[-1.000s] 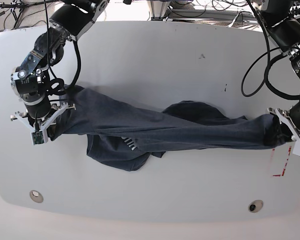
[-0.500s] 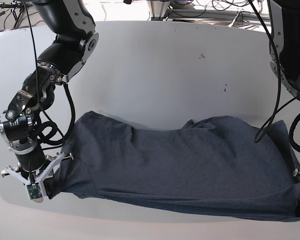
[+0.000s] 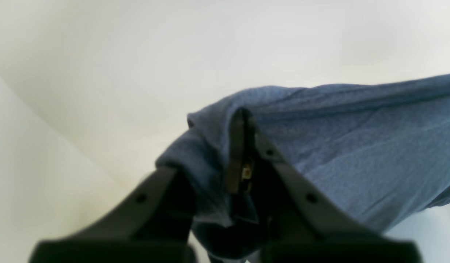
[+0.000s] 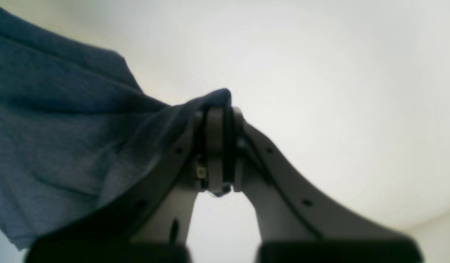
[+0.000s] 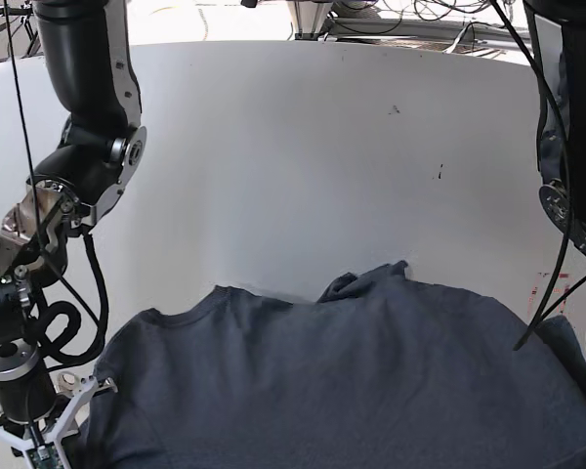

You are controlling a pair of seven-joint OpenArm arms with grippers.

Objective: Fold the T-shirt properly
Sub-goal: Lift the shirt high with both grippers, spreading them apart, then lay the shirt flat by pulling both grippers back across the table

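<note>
A: Left gripper (image 3: 243, 120), jaws pressed together, a fold of the T-shirt (image 3: 356, 146) pinched at the tips. Cloth runs off to the camera's right and wraps down around the near finger.

B: Right gripper (image 4: 219, 109), same story. Jaws clamped tight, a corner of the T-shirt (image 4: 64, 128) bunched over the tips, the fabric falling away to that camera's left.

A: So the garment lies between the two grippers, each holding one end. In the base view the T-shirt (image 5: 352, 381) fills the lower part of the frame, spread wide, stretched across from one arm to the other.

B: Long axis side to side, then, running gripper to gripper. The far edge of the cloth appears to rest on the table (image 5: 293, 147), with a small lump of folded fabric at its middle. The near part is cut off by the frame; cannot tell whether it hangs clear or drags.

A: Right gripper (image 5: 39, 445) just visible at the lower left corner of the base view. The left one is out of that frame, low right.

B: Neither arm is nearer; each is at its own corner. Judgement: the shirt is being spread, not yet folded. The next move likely depends on both arms travelling together, keeping the span taut and square to the table edge.

A: No lettering or label visible.
</note>
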